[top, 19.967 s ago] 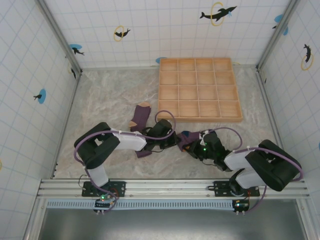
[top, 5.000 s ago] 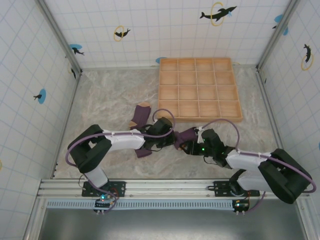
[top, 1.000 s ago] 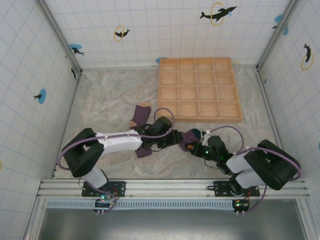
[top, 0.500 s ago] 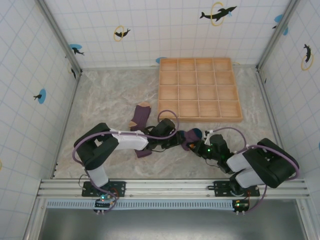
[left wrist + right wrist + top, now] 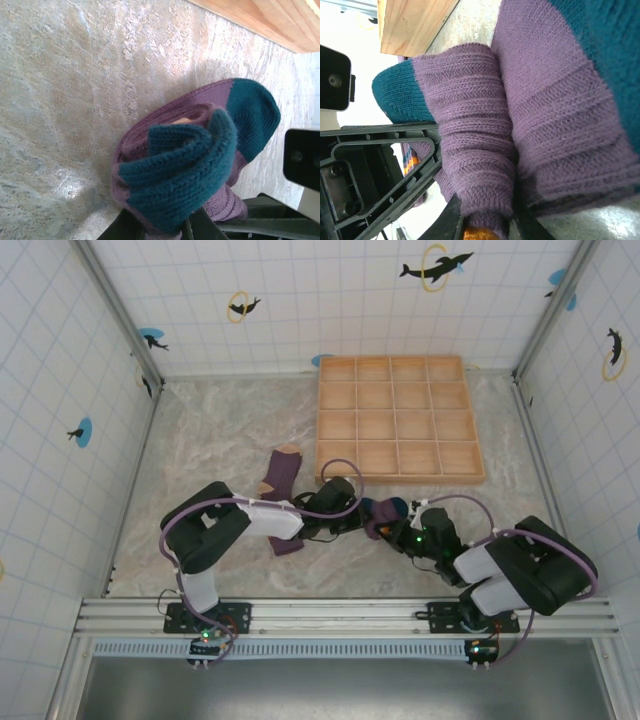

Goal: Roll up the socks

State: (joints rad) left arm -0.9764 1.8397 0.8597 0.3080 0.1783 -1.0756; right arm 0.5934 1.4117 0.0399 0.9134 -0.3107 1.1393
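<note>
One of the socks (image 5: 380, 510) lies as a half-rolled purple and teal bundle between the two grippers, just in front of the tray. My left gripper (image 5: 352, 517) comes at it from the left. In the left wrist view this gripper (image 5: 160, 227) pinches the bundle's (image 5: 200, 150) teal fold. My right gripper (image 5: 398, 530) meets it from the right, its jaws (image 5: 485, 220) tight round a purple ribbed fold (image 5: 475, 150) with an orange tip. A second sock (image 5: 280, 472), purple with a tan toe, lies flat to the left.
The wooden grid tray (image 5: 400, 475) stands at the back right, its near rim close behind the bundle (image 5: 260, 20). Another purple piece (image 5: 288, 545) lies under my left forearm. Tiled walls enclose the marbled table (image 5: 210, 440).
My left jaws are still closed on the teal fold and the left elbow has swung right. The right jaws are open as before. The bundle has stayed in place.
</note>
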